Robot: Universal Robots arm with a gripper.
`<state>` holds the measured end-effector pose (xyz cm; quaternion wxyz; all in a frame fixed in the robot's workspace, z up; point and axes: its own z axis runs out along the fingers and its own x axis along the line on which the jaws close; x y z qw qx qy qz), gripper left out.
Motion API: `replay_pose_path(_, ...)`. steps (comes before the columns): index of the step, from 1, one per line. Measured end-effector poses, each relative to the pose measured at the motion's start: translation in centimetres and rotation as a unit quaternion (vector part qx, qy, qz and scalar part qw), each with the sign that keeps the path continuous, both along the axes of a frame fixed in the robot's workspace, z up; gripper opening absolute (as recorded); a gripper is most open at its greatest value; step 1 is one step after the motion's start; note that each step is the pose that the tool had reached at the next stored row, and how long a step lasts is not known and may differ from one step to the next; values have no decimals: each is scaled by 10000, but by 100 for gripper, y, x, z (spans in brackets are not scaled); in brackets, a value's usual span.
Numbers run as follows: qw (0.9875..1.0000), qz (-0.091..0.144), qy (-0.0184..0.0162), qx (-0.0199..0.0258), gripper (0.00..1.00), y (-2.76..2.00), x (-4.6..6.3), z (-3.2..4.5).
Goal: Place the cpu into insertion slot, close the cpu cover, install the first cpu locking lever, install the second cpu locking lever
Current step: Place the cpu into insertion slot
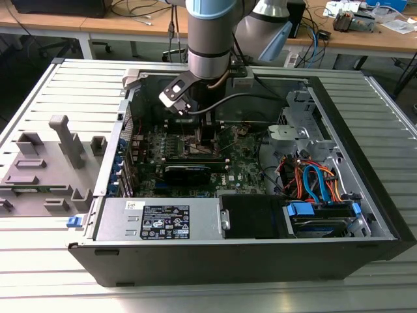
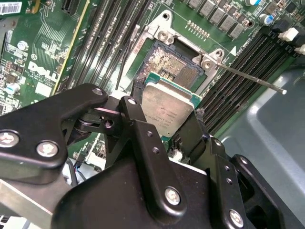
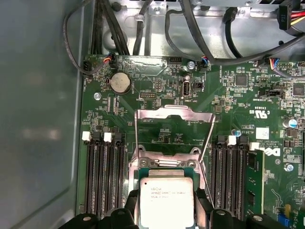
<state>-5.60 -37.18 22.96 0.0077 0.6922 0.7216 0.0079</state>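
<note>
My gripper (image 2: 164, 119) is shut on the cpu (image 2: 167, 108), a small square chip with a silvery top, one black finger (image 2: 131, 110) on each side. The chip hangs slightly tilted over the near part of the insertion slot (image 2: 167, 66), whose dark contact field shows beyond it. In the first wrist view the cpu (image 3: 167, 200) sits between the fingertips (image 3: 203, 202), with the slot's rim (image 3: 167, 163) just past it. The cpu cover (image 3: 174, 113) stands swung open behind the slot. Two thin locking levers (image 3: 136, 138) (image 3: 208, 143) are raised at either side. The exterior view shows the gripper (image 1: 207, 134) low inside the case.
Black memory slots (image 3: 105, 171) flank the socket on both sides. A long black card (image 1: 189, 171) lies across the board (image 1: 241, 166) nearer the power supply (image 1: 159, 218). Cables (image 1: 313, 179) and drive bays fill the case on the exterior view's right. A grey fixture (image 1: 45, 166) stands outside it.
</note>
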Motion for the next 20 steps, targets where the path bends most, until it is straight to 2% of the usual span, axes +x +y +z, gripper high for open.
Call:
replay_pose_path(4, 10000, 0, 0, 0, 55, 2, -41, -12)
replay_pose_path(20, 10000, 0, 0, 0, 55, 2, -65, -67)
